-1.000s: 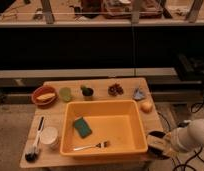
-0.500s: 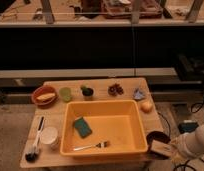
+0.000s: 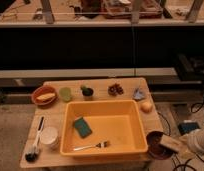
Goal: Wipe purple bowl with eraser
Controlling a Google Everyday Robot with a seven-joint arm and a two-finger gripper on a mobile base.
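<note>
The bowl (image 3: 157,145) is sitting at the table's (image 3: 102,86) front right corner, just right of the yellow tub (image 3: 106,126), and my gripper is over its right rim, tan face up, tilting a little toward the bowl's middle. The gripper (image 3: 181,144) is reaching in from the right edge of the view; whether the jaws are shut or standing apart, I cannot tell, since the pale arm is blurring into them there.

Inside the tub a green sponge (image 3: 82,126) is lying toward the left and a fork (image 3: 92,146) is resting near the front wall. Along the table's back edge are standing an orange bowl (image 3: 44,94) with something yellow in it, a pale green cup (image 3: 65,93), a dark cup (image 3: 87,92), a brown cluster (image 3: 115,89) and a small blue-grey thing (image 3: 139,93). An orange fruit (image 3: 146,106) is sitting just beside the tub's right rim. At the front left, a white cup (image 3: 49,137) is standing beside a brush (image 3: 34,144) with a white handle and black bristles
</note>
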